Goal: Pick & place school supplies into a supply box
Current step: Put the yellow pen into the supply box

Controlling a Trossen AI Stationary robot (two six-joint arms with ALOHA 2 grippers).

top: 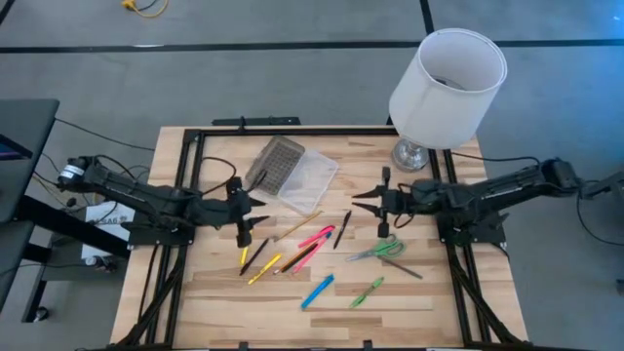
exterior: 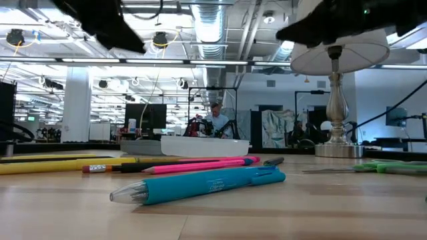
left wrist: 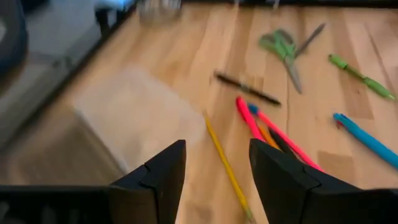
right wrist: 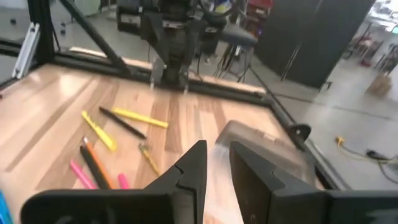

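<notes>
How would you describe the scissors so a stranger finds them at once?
Start at the white lamp on the table's far right corner. Come toward the near edge, past the right claw, to the scissors. They alone have looped green handles; the nearby green marker is straight.

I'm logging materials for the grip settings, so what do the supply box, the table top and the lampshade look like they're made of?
Supply box: looks like plastic, one half clear and glossy, the other grey and see-through with a fine grid texture.
Table top: pale wood planks with visible grain and seams, smooth satin sheen; could be laminate.
Lampshade: matte white, probably fabric or paper over a frame; the weave cannot be made out.
</notes>
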